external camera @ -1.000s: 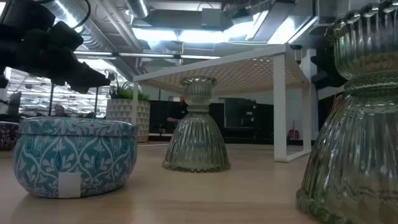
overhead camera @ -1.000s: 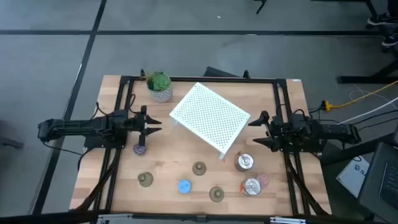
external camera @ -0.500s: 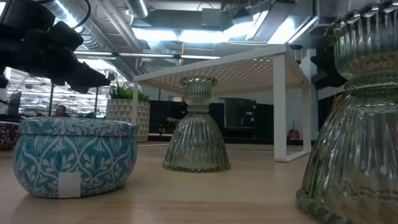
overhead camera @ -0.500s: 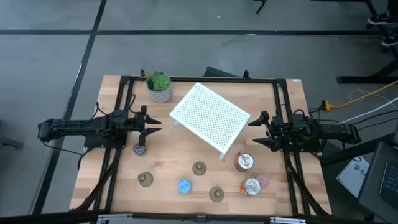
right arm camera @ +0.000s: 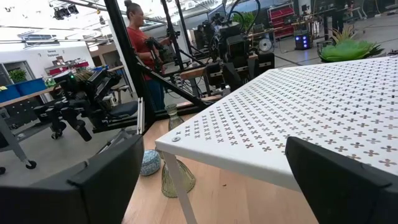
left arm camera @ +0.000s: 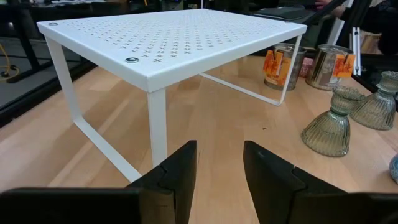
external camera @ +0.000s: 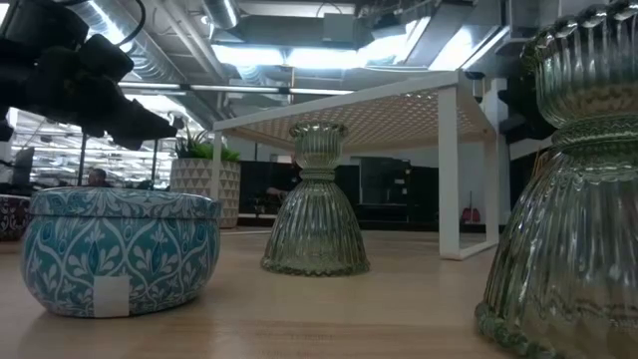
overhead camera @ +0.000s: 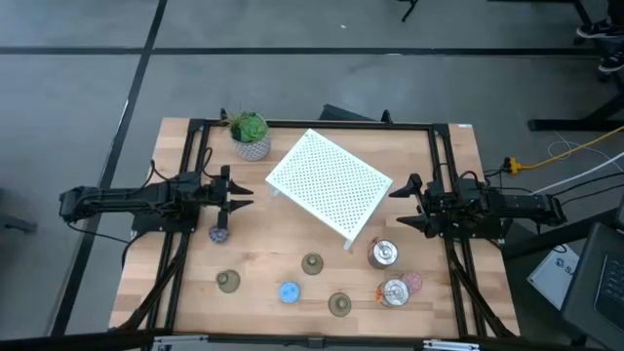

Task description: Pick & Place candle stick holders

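Your left gripper point(overhead camera: 244, 196) hovers near the left edge of the table point(overhead camera: 429, 322), with its fingers point(left arm camera: 180, 171) set a narrow gap apart and nothing between them. Your right gripper point(overhead camera: 405, 204) hovers near the right edge, with its fingers point(right arm camera: 106, 180) spread wide and also empty. The white perforated stand point(overhead camera: 329, 182) sits in the middle of the table, between the two grippers, and the potted plant point(overhead camera: 251, 134) stands toward the far left corner. You find the candle stick holders, tins and cans along the near edge: the purple tin point(overhead camera: 220, 234) is just below the left gripper, three olive-green holders point(overhead camera: 228, 282) point(overhead camera: 312, 263) point(overhead camera: 339, 304) and the blue tin point(overhead camera: 289, 292) lie in the near middle, and two silver cans point(overhead camera: 383, 254) point(overhead camera: 394, 292) stand toward the near right corner, with the pink tin point(overhead camera: 413, 283) just beside them.
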